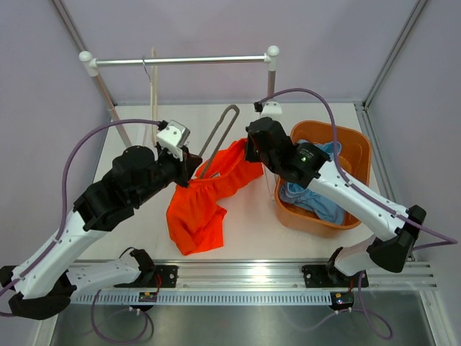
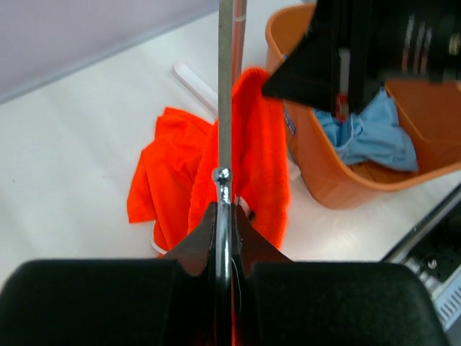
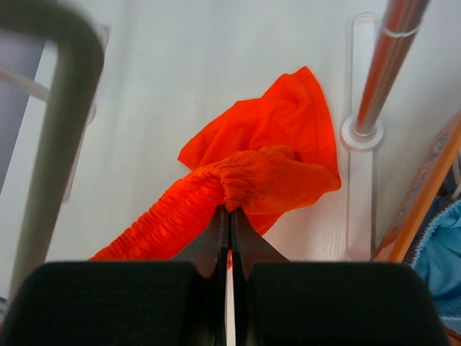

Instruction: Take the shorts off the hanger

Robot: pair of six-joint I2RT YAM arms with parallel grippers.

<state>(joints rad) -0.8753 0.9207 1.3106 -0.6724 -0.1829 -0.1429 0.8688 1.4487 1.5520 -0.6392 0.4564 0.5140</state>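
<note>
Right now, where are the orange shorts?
In the top view, the orange shorts hang above mid-table, left of the orange basket, their waistband pinched by the right gripper.

The top camera looks down from the near edge over the whole desk (image 1: pixel 252 223); both wrist cameras, close in, share the orange shorts (image 1: pixel 198 209).

An orange, seemingly plastic tub (image 1: pixel 317 220) sits on the white table (image 1: pixel 252 223) near the rack post (image 1: pixel 271 79).
</note>
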